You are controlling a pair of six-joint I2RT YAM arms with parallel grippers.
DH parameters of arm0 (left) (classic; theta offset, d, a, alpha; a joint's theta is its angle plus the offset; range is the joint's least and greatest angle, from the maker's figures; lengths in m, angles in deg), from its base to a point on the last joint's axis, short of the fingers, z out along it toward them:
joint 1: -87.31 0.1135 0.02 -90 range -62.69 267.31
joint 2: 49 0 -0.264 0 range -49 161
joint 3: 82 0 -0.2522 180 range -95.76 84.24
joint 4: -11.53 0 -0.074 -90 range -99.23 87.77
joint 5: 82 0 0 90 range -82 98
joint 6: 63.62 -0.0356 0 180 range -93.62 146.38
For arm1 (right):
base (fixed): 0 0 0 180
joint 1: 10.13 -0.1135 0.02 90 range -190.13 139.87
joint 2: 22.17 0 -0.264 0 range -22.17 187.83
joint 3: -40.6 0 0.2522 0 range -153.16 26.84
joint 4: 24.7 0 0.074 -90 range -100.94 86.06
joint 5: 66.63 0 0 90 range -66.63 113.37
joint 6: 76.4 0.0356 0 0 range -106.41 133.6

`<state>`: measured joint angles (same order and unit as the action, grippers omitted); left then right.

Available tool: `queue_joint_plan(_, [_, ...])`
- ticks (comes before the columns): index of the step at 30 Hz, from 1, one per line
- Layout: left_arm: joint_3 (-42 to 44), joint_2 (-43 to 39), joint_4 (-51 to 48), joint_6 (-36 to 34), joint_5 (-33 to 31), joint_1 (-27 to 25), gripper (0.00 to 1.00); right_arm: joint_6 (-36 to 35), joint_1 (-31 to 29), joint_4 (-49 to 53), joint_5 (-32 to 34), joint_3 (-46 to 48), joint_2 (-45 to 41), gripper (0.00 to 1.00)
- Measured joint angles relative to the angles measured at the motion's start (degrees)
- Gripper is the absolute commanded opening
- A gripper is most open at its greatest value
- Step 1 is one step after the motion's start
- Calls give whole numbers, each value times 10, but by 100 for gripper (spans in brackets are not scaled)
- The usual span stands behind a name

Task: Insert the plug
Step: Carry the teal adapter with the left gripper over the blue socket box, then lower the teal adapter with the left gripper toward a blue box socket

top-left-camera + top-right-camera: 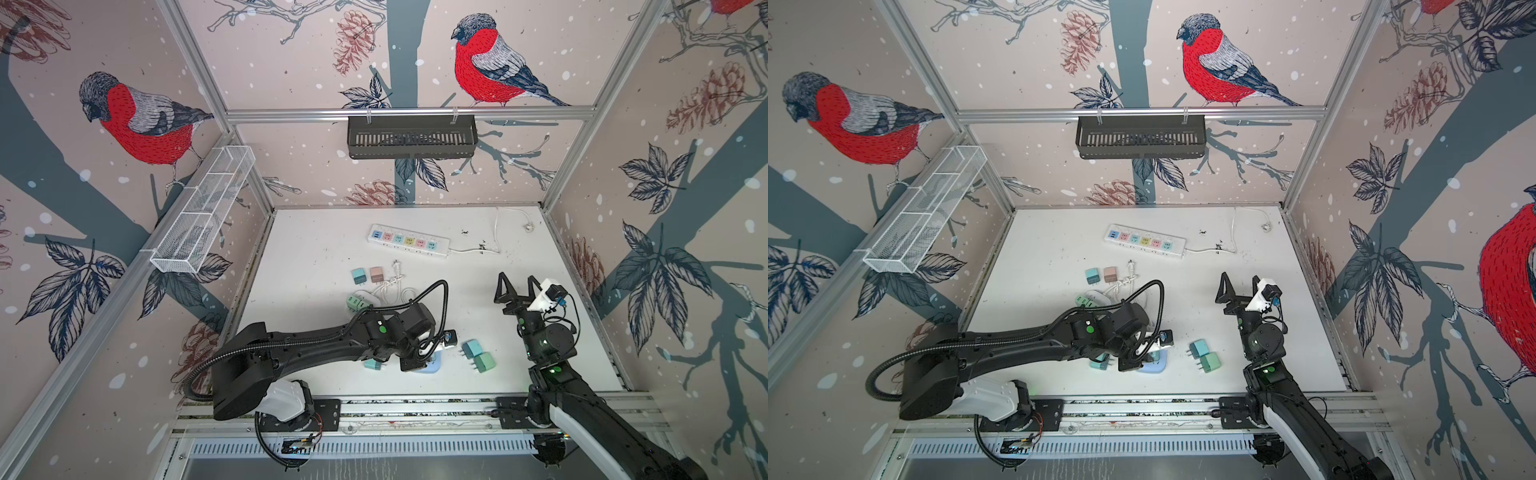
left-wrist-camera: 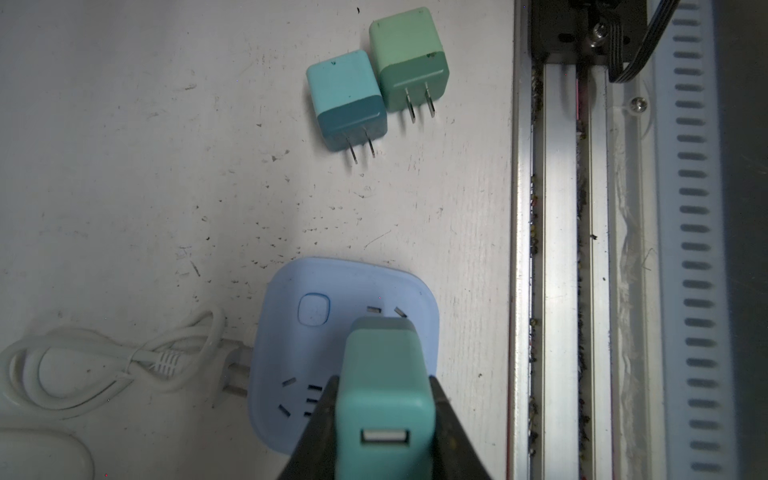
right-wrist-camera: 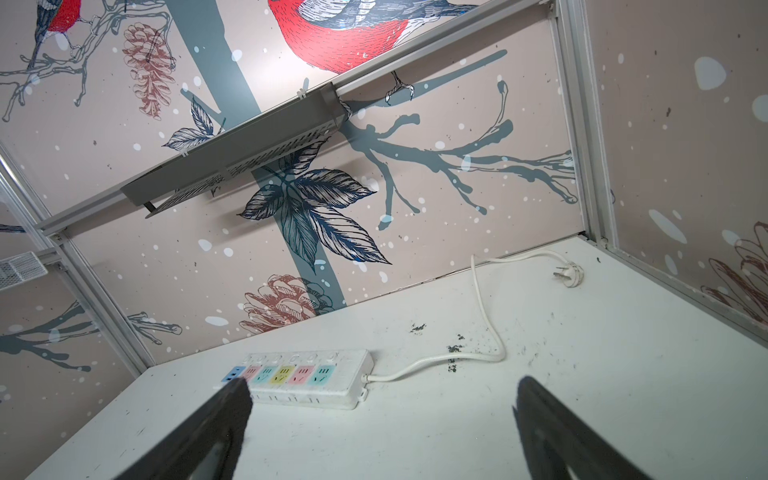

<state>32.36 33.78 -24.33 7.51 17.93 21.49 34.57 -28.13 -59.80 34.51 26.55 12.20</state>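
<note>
Teal plug (image 2: 384, 395) clamped between left fingers (image 2: 446, 419), long axis running straight out from them onto the blue socket block (image 2: 345, 282) just beyond their tips, prongs hidden; right fingers (image 3: 232, 411) spread empty, well apart, so left arm is nearer.

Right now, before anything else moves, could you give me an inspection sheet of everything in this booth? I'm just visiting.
Surface: white table, scuffed, with dark specks.
Job's things: teal plug held over the light blue socket block; whether its prongs are in cannot be told.
Clutter: blue charger and green charger side by side; teal charger and pink charger mid-table; pastel power strip at the back.
End effectors: left end effector shut on the teal plug; right end effector open, raised, holding nothing.
Cables: strip's white cord, its plug lying loose; bundled white cord beside the socket block.
Surroundings: bird-print walls, black basket, white wire basket.
</note>
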Motion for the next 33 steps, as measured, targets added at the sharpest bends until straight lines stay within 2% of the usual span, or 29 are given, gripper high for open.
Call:
queue_joint_plan(27, [-40, 71, 14, 0, 2, -5, 0, 0, 0, 0, -8, 0, -2, 100])
queue_joint_plan(33, [-33, 47, -9, 0, -17, -8, 0, 0, 0, 0, -8, 0, 0, 100])
